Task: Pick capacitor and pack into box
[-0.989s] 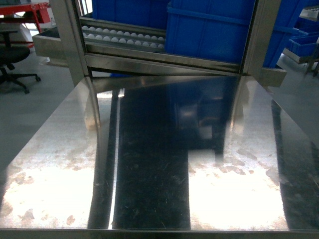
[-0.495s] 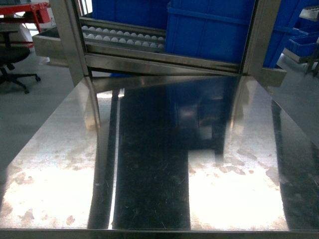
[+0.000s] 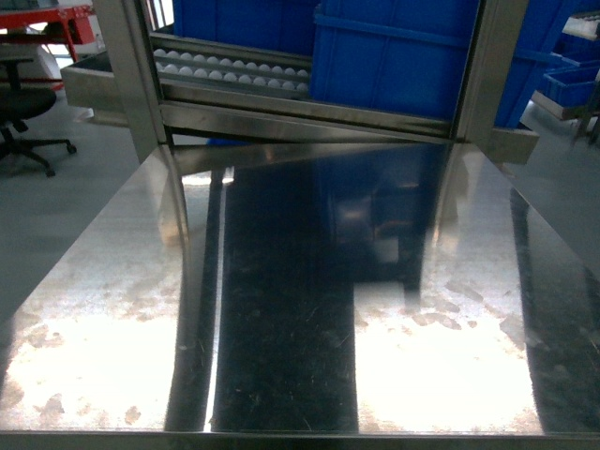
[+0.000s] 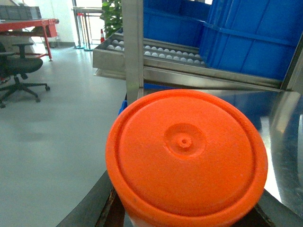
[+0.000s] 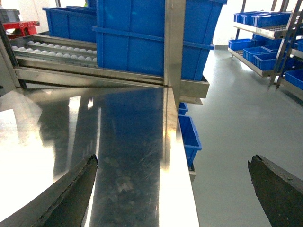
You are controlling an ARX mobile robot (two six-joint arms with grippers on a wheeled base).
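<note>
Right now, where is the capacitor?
Only the left wrist view shows the orange capacitor: it fills the lower frame, held in the left gripper at the steel table's left edge.

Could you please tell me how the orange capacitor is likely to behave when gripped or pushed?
The capacitor looks like rigid moulded plastic, with a crisp rim and centre nub, so it probably won't flex in the left gripper. Its round body would likely roll if laid sideways on the steel table. Its smooth skin may be slippery.

no readable text, labels or numbers show in any view.
</note>
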